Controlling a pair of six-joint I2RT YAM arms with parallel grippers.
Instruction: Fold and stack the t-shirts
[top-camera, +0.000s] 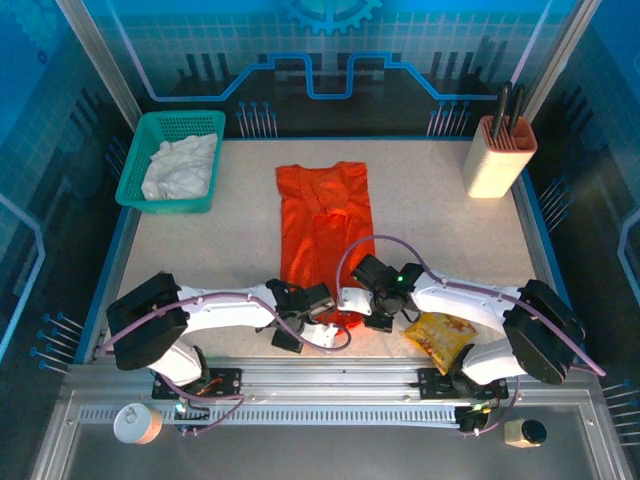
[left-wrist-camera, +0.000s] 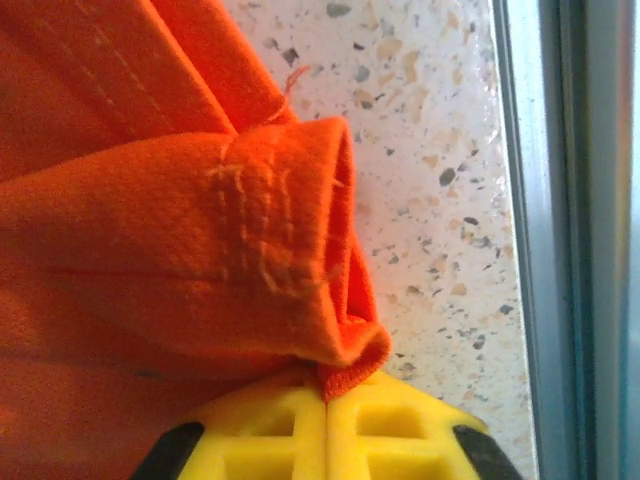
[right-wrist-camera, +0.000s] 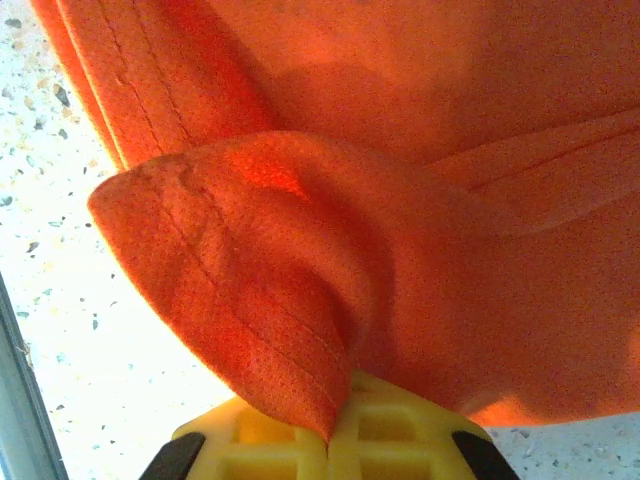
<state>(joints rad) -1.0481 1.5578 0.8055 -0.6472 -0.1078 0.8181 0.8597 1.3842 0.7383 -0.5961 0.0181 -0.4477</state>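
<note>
You have bare bench (top-camera: 200, 255) on either side of the orange t-shirt (top-camera: 325, 230). The green basket (top-camera: 165, 206) blocks the far left corner, the utensil holder (top-camera: 495, 165) the far right, and the snack packet (top-camera: 440, 338) lies at the near right.

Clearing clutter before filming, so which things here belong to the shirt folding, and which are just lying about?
Job: orange t-shirt, white t-shirt, green basket holding it.
Lying about: snack packet, beige tool holder, small can.

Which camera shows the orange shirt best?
The top view: most of the orange shirt shows there, laid out long. Each wrist view gives a close-up of one bunched corner.
</note>
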